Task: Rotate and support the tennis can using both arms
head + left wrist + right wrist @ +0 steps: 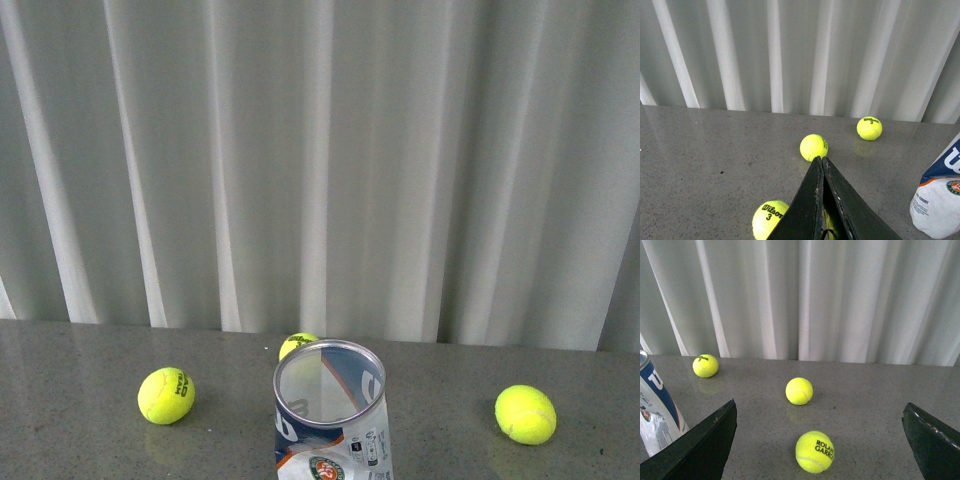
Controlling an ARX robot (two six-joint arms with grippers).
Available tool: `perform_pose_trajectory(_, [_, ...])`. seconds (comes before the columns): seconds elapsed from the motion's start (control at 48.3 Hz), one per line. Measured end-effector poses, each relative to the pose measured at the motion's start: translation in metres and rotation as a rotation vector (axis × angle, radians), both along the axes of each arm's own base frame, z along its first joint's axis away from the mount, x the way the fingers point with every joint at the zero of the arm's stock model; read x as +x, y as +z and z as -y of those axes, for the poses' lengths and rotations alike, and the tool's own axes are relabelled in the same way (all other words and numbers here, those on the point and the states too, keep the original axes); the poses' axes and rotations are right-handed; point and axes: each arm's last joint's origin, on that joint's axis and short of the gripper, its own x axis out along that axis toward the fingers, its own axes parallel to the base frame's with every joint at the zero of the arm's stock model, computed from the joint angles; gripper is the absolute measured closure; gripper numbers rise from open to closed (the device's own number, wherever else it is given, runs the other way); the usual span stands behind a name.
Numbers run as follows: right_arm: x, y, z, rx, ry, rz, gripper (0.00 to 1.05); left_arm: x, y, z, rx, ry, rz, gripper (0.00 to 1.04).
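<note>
The tennis can [334,420] stands upright at the front centre of the grey table, its silver rim open at the top and empty. Neither arm shows in the front view. In the left wrist view my left gripper [820,160] is shut and empty, its black fingers pressed together; the can [941,200] stands apart from it at the picture's edge. In the right wrist view my right gripper [818,406] is wide open and empty, with one finger [705,450] close to the can [657,412] but not touching it.
Several yellow tennis balls lie on the table [80,440], among them one left of the can [166,395], one behind it [298,345], one to the right [525,413]. A Roland Garros ball [814,451] lies between the right fingers. White curtains hang behind the table.
</note>
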Motion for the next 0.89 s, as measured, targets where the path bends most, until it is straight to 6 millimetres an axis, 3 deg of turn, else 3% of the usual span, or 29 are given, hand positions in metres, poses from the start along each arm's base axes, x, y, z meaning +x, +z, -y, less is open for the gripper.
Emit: perform_pose_trajectory(0.89, [0.000,0.000,0.000,0.000,0.000,0.000,0.07,-0.031,-0.002,0.000,0.000,0.000,0.004,1.01])
